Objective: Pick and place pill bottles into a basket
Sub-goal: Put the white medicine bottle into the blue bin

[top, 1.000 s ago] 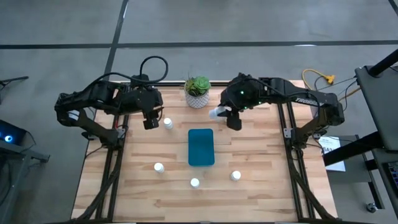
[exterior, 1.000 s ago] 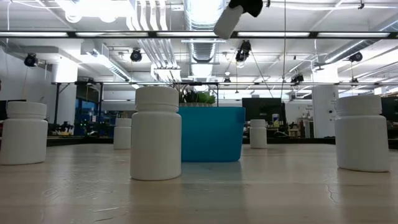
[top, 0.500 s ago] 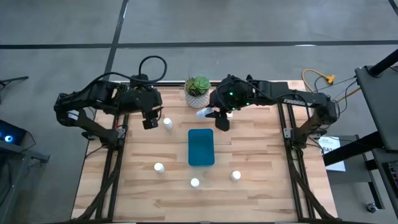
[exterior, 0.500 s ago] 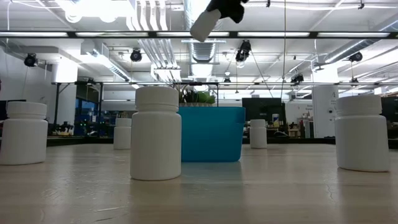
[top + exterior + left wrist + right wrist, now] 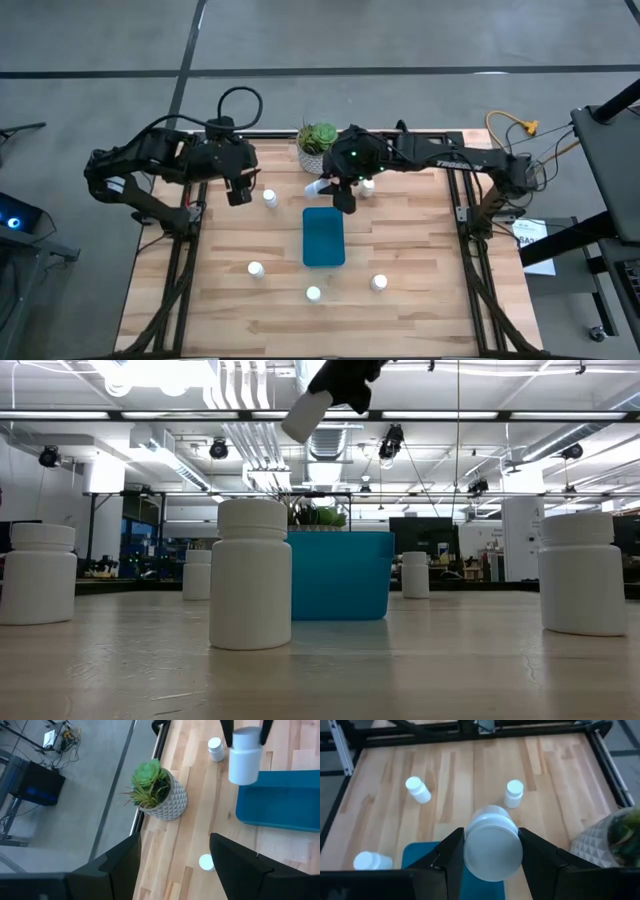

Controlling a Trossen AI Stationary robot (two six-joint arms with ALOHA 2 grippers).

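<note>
The small white cylindrical pill bottle with a round white cap point(image 5: 492, 849) is held in the air by the right gripper point(image 5: 335, 190), whose jaws are closed on its sides. In the high view it hangs tilted just at the far short edge of the small teal-blue rectangular basket with rounded corners point(image 5: 323, 237), and in the low view the same bottle point(image 5: 306, 415) is high above the basket's wall point(image 5: 340, 575).

I judge that the step in hand is the carrying of this bottle to the basket; no bottle can be seen inside the basket. The next move calls for bringing the bottle a little more over the middle of the basket, lowering it, and only then opening the jaws, so that it does not bounce out over the low wall.

Five other white bottles stand on the light wooden tabletop point(image 5: 420, 300): one beside the left gripper point(image 5: 238, 196), one near the right arm, and three in front of the basket, well apart from it. The left gripper hovers with its jaws open near the bottle at the far left point(image 5: 269, 197).

The white patterned pot with a green plant point(image 5: 317, 147) stands just behind the basket, near the right gripper, so room there is narrow. Toward the front the tabletop is more open.
</note>
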